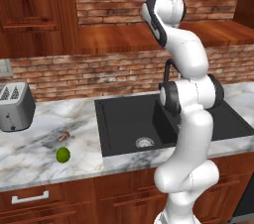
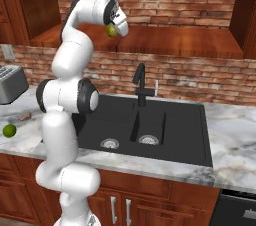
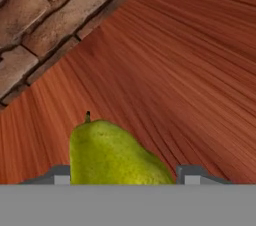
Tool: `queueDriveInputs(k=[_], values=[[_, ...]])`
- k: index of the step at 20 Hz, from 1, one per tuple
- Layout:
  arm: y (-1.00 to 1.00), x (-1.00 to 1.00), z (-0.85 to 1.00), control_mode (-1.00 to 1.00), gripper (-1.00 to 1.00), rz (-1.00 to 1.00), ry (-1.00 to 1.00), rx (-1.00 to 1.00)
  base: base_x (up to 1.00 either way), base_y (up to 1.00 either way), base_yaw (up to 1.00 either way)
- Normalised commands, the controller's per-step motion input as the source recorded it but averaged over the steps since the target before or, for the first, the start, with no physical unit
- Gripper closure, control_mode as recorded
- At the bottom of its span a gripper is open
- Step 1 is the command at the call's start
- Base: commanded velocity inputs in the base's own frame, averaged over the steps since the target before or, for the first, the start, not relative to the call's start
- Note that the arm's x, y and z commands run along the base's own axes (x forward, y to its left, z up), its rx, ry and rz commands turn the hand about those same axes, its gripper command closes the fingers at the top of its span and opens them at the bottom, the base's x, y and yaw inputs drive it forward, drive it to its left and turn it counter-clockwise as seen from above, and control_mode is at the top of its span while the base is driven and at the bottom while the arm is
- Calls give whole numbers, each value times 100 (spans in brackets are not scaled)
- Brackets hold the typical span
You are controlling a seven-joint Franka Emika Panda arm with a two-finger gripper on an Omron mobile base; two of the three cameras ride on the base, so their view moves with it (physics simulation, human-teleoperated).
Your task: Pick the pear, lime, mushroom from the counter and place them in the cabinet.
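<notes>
- Up high, the white arm reaches toward the cabinet (image 2: 180, 40), the doorless compartment with a glossy reddish-brown wooden floor and a brick back wall.
- In the right base view the gripper (image 2: 113, 31) points down over that wooden floor with the pear (image 2: 111, 30), a small yellow-green fruit, at its tip.
- The hand view gives the close look: the pear (image 3: 112, 155) sits between the two finger tips (image 3: 194, 175), stem up, with the wooden floor (image 3: 175, 80) spread beyond it and the brick wall (image 3: 45, 25) at the upper left.
- The claw is clamped on the pear, one finger at each side of it; whether the fruit touches the wood cannot be told.
- The left base view hides the fruit behind the arm's upper links, yet it shows the marble counter (image 1: 30, 153) most plainly.
- There the lime (image 1: 62, 155), a bright green ball, lies near the counter's front edge, and the mushroom (image 1: 63, 136), a tiny brownish lump, lies just behind it, the two apart.
- A silver toaster (image 1: 15, 106) stands at the far left of the counter, and the black sink (image 1: 144, 119) lies to the right of the lime.
- The right base view catches the lime (image 2: 9, 130) and mushroom (image 2: 25, 116) at its left edge, and the black faucet (image 2: 141, 85) behind the sink.
</notes>
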Motion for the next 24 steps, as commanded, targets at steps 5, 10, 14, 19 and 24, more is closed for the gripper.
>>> queueDriveInputs(k=[5,10,14,19,24], values=[[0,11,-37,-100,-100,0,-2,-6,0,0,0],[5,3,-45,-100,-100,2,-10,-9,0,0,0],[60,0,-59,-100,-100,12,-11,-12,0,0,0],[89,0,-48,-100,-100,16,-4,-17,0,0,0],[79,0,-8,-100,-100,17,0,-14,0,0,0]])
